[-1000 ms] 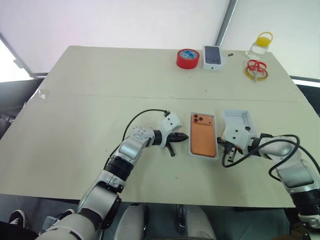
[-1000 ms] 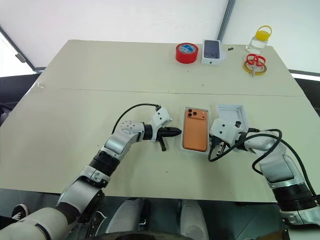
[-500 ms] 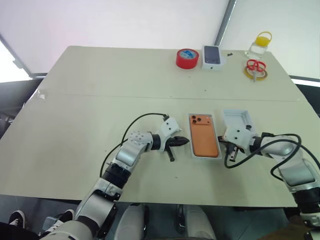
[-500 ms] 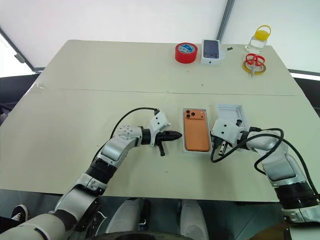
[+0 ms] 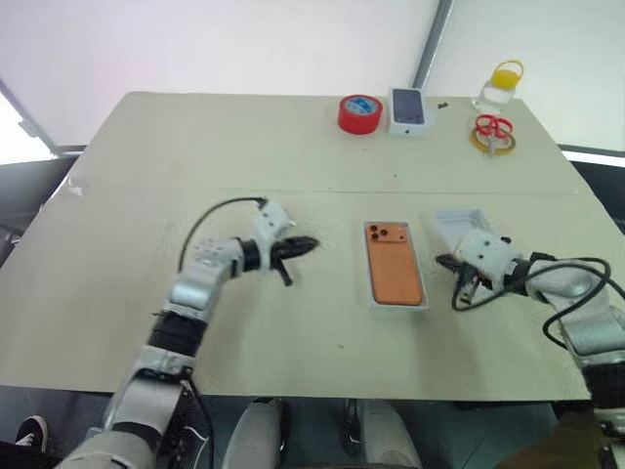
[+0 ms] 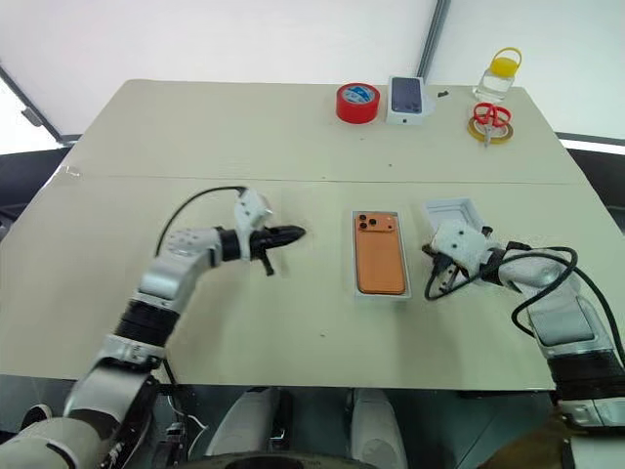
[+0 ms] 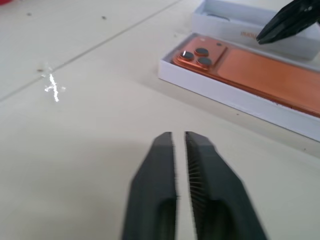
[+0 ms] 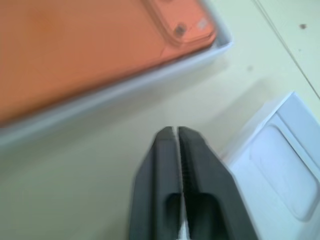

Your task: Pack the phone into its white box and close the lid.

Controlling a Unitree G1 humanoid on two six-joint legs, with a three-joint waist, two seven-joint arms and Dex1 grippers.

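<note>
**Phone in tray, both tools off it**

Beige worktop (image 5: 146, 147) under white tent wall. Left tool (image 5: 298, 245) well clear of white box (image 5: 395, 301), fingers a narrow slit apart, holding nothing. Phone (image 5: 394, 267) lying camera-side up inside that box, between both tools. Right tool (image 5: 447, 262) just beside box, fingers nearly touching, empty; white box lid (image 5: 459, 223) close behind it.

A test room for robots

You see a big plain table (image 5: 146, 147), white walls, red tape roll (image 5: 359, 112), scissors (image 5: 493, 127) and a small bottle (image 5: 498, 86).
</note>
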